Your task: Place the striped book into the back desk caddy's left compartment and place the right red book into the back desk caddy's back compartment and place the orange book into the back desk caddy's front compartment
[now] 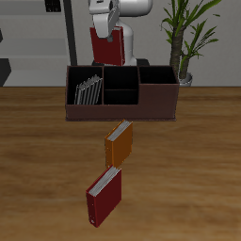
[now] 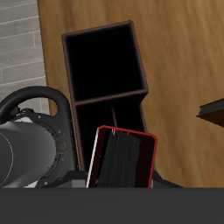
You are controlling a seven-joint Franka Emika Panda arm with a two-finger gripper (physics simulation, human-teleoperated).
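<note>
Gripper [image 1: 106,31] holds right red book [image 2: 122,159]; striped book [image 1: 88,90] visible only exterior

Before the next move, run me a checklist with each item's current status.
1. right red book held in the gripper: ok.
2. Book hanging clear above the back desk caddy: ok.
3. Book lined up over the back compartment: cannot tell.
4. Back compartment free: ok.
5. striped book stowed in the caddy: ok.
6. orange book stowed: not ok, it lies on the table.
</note>
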